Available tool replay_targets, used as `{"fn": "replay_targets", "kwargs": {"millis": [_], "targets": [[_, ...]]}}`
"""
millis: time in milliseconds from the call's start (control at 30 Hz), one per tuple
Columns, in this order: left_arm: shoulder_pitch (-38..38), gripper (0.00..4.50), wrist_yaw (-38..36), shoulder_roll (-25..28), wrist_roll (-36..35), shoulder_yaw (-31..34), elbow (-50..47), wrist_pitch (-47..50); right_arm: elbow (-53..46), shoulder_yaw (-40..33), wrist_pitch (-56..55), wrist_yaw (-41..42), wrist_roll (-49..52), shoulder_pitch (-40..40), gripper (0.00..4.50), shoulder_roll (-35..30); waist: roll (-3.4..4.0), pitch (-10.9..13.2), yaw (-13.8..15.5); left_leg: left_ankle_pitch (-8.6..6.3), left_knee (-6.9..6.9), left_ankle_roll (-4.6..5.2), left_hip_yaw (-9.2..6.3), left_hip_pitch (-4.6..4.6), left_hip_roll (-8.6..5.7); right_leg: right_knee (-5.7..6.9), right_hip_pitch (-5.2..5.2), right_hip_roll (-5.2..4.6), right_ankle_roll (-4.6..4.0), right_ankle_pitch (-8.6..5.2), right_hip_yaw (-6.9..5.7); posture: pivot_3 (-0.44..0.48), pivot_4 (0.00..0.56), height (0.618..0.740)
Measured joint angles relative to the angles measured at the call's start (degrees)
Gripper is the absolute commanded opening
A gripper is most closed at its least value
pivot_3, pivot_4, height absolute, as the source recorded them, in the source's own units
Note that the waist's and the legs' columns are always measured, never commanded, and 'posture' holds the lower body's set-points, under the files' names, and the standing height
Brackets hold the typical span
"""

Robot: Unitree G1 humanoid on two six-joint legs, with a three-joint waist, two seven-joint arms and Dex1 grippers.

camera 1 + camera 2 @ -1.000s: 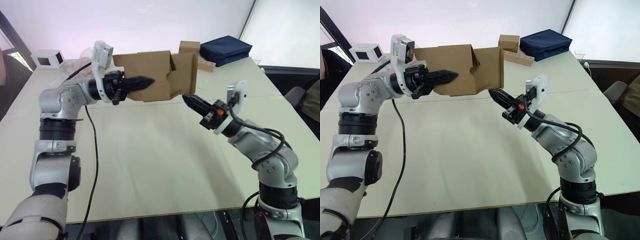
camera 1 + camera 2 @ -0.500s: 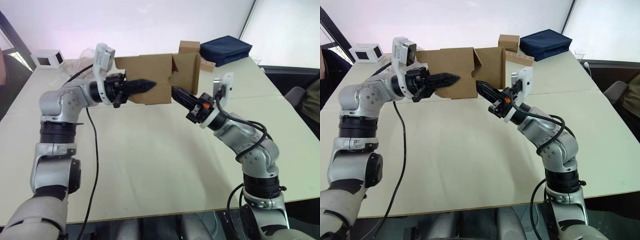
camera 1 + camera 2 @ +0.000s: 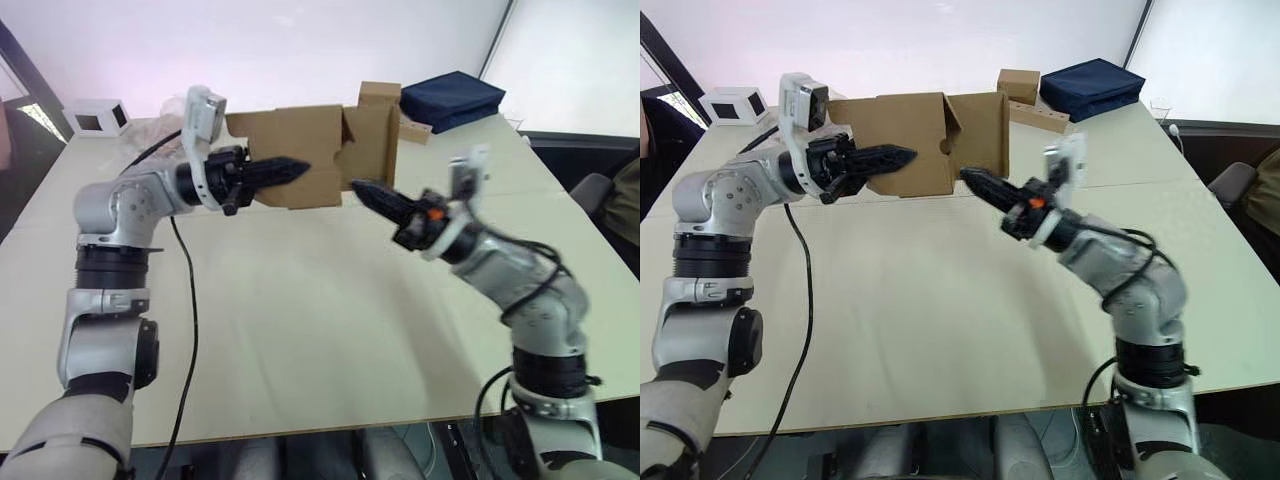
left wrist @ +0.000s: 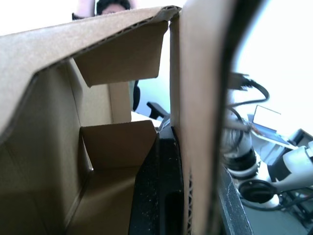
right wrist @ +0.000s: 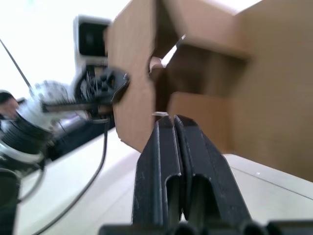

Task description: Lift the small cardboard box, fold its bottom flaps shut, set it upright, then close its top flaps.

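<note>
Box (image 3: 300,155) aloft: your left gripper (image 3: 290,167) holds the small cardboard box clear of the surface (image 3: 300,330), at the far side, long axis lying sideways. The left wrist view looks into the hollow carton, with one black finger (image 4: 161,196) inside and the side wall pinched between the jaws; call them clenched on that wall.

Open end faces your right arm. One broad flap (image 3: 372,145) stands out from that end, still unfolded, and smaller flaps (image 4: 120,61) show half-turned inside the mouth. Whether this is the bottom end you cannot read directly; by the task order it is taken as the bottom.

Your right gripper (image 3: 368,191) sits just below and in front of the open end, jaws pressed together on nothing, tip near the lower edge of the box. Contact cannot be told.

Step in hand, by judgement: the lift is done and bottom-flap folding is starting, nothing yet shut.

Next move, as advice: use the closed right tip as a pusher. Bring it to the outer face of the standing flap and sweep it across the opening while your left arm keeps the box steady. Watch that the inner flaps go in first, or the broad one will jam on them.

Beyond the box lie a brown cube (image 3: 379,95) and a dark blue bag (image 3: 450,98); a white cube (image 3: 96,117) sits at the far left.
</note>
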Motion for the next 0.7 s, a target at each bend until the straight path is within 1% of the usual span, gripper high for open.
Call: {"fn": "replay_targets", "kwargs": {"millis": [100, 167, 267, 333, 367, 400, 500, 533, 700], "targets": [[0.0, 0.0, 0.1, 0.0, -0.9, 0.7, -0.3, 0.5, 3.6, -5.3, 0.7, -1.4, 6.2, -0.2, 0.02, -0.3, 0.0, 0.0, -0.1, -0.05, 0.0, 0.08, 0.01, 0.01, 0.01, 0.01, 0.0, 0.02, 0.0, 0.0, 0.01, 0.0, 0.15, 0.74], [0.0, 0.0, 0.3, -0.1, -1.2, 0.7, -0.7, 0.6, 7.0, -6.9, -0.1, -2.7, 6.7, -0.4, 0.02, 0.4, 0.0, 0.0, -0.1, -0.05, 0.0, 0.09, 0.02, 0.01, 0.01, 0.02, -0.01, 0.03, 0.0, 0.0, 0.01, 0.0, 0.15, 0.74], [0.1, 0.0, 0.8, -0.6, -2.1, 0.7, -1.1, 0.8, 13.0, -7.8, -3.9, -5.3, 4.9, -2.2, 0.02, 3.3, 0.01, 0.0, -0.2, 0.01, 0.0, -0.02, 0.03, 0.02, 0.02, 0.02, -0.02, 0.05, 0.0, 0.0, 0.02, 0.0, 0.15, 0.74], [0.2, 0.0, 1.3, -1.0, -2.2, 0.7, -1.6, 1.1, 16.4, -7.6, -6.7, -6.2, 2.0, -3.4, 0.52, 4.6, 0.01, 0.0, -0.2, 0.05, -0.01, -0.08, 0.05, 0.02, 0.02, 0.02, -0.04, 0.05, 0.0, 0.0, 0.03, 0.0, 0.15, 0.74], [0.3, 0.0, 1.5, -1.0, -2.3, 0.7, -1.9, 1.4, 18.4, -7.6, -8.3, -6.4, 0.8, -4.1, 0.68, 5.8, 0.01, 0.0, -0.2, 0.05, -0.01, -0.09, 0.05, 0.02, 0.02, 0.02, -0.04, 0.04, 0.0, 0.0, 0.03, 0.0, 0.15, 0.74], [0.3, 0.0, 1.6, -1.0, -2.4, 0.7, -2.0, 1.5, 19.6, -7.6, -9.0, -6.6, 0.3, -4.6, 1.2, 6.8, 0.02, 0.0, -0.2, 0.05, -0.01, -0.1, 0.06, 0.02, 0.02, 0.02, -0.04, 0.04, 0.0, 0.0, 0.04, 0.0, 0.15, 0.74], [0.4, 0.0, 2.2, -1.1, -3.1, 0.8, -2.6, 1.8, 21.5, -7.1, -9.8, -7.0, 0.2, -6.3, 2.35, 10.0, 0.03, 0.0, -0.2, 0.06, -0.01, -0.1, 0.05, 0.02, 0.02, 0.03, -0.04, 0.04, 0.0, 0.0, 0.04, 0.0, 0.15, 0.74], [0.4, 0.0, 2.3, -1.1, -3.4, 0.8, -2.7, 1.8, 21.6, -6.9, -9.6, -7.0, 0.4, -6.6, 2.66, 10.9, 0.03, 0.0, -0.2, 0.06, -0.01, -0.11, 0.05, 0.02, 0.02, 0.03, -0.04, 0.04, 0.0, 0.0, 0.04, 0.0, 0.15, 0.74], [0.4, 0.0, 2.8, -1.1, -4.4, 0.8, -3.1, 2.0, 21.9, -7.3, -7.6, -7.9, 5.9, -7.0, 2.66, 15.0, 0.03, 0.0, -0.1, 0.07, -0.01, -0.13, 0.04, 0.01, 0.02, 0.03, -0.03, 0.01, 0.0, 0.0, 0.03, 0.0, 0.15, 0.74]]}}
